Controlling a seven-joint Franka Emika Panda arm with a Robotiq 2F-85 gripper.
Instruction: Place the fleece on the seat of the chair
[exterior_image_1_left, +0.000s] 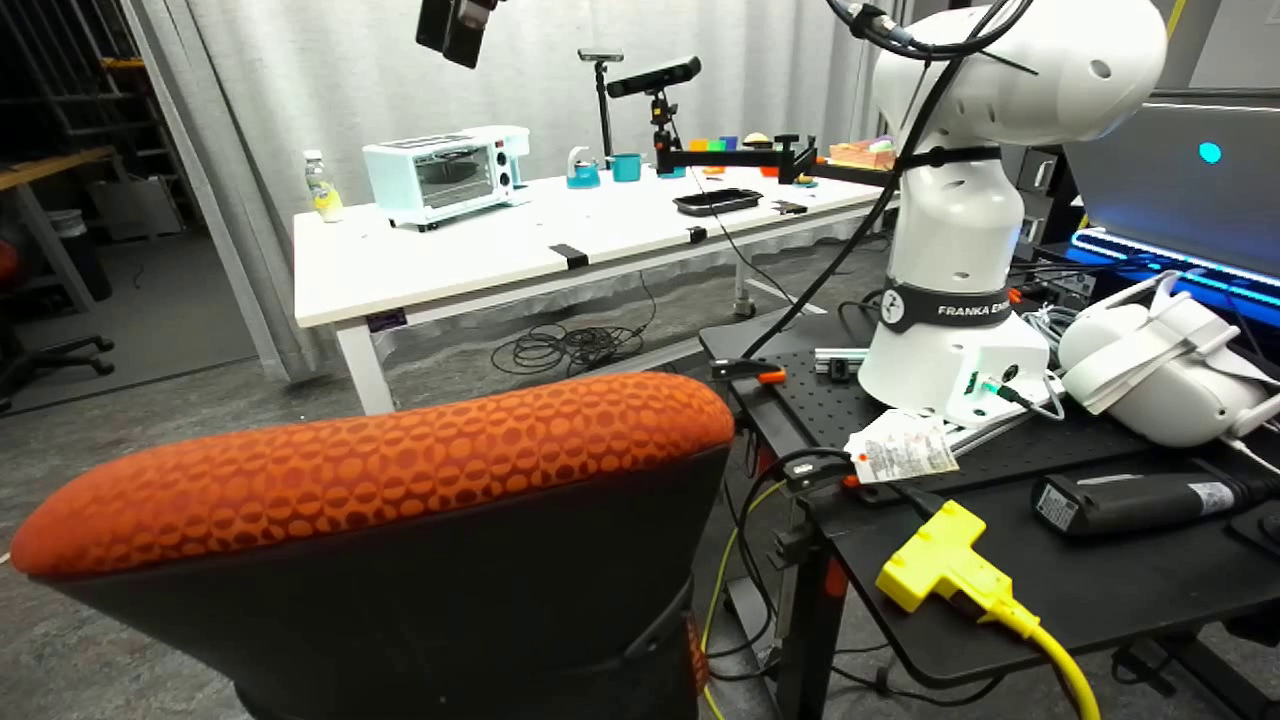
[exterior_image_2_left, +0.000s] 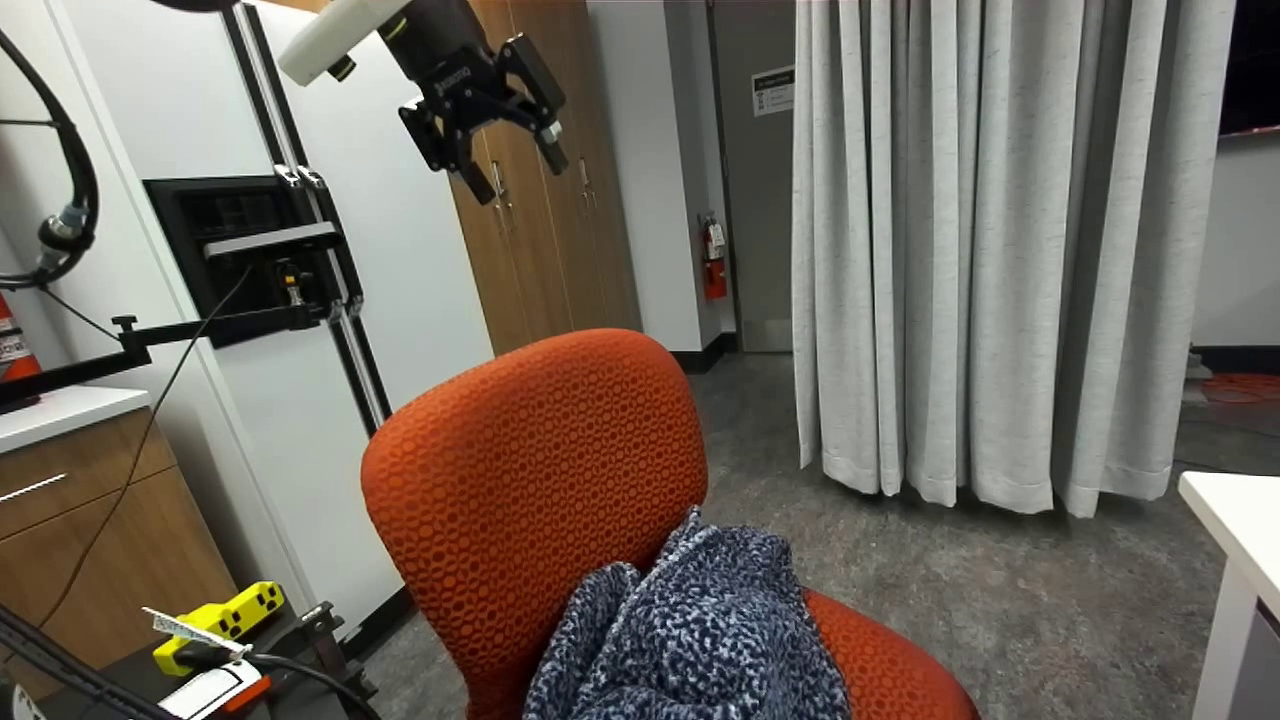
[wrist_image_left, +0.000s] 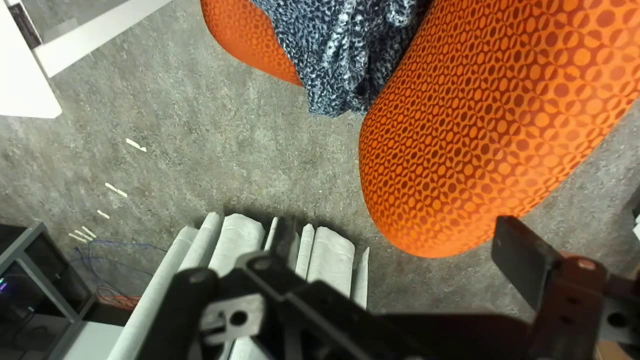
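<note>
The fleece (exterior_image_2_left: 700, 640), speckled navy and pale grey, lies bunched on the seat (exterior_image_2_left: 900, 660) of an orange office chair (exterior_image_2_left: 550, 440), in front of the backrest, with a band of upholstery showing to its right in an exterior view. In the wrist view, one end of the fleece reaches past the seat's edge beside the backrest. Higher than the chair, well apart from the fleece, hangs the gripper (exterior_image_2_left: 520, 178), its two fingers (wrist_image_left: 522, 260) spread wide and holding nothing. At near right in an exterior view, a yellow power block (exterior_image_1_left: 945, 570) sits on a black table (exterior_image_1_left: 1120, 600); farther back stand a white robot arm (exterior_image_1_left: 955, 220) and, at its right, a white headset (exterior_image_1_left: 1165, 385). Farther off still, a white table (exterior_image_1_left: 450, 260) holds a mint toaster oven (exterior_image_1_left: 450, 180), with a bottle (exterior_image_1_left: 322, 188) to the left and a black tray (exterior_image_1_left: 717, 203) to the right. A grey curtain (exterior_image_1_left: 290, 90) hangs at the far side, behind the white table. In an exterior view, a red fire extinguisher (exterior_image_2_left: 714, 270) is mounted beside a far door (exterior_image_2_left: 760, 220).
</note>
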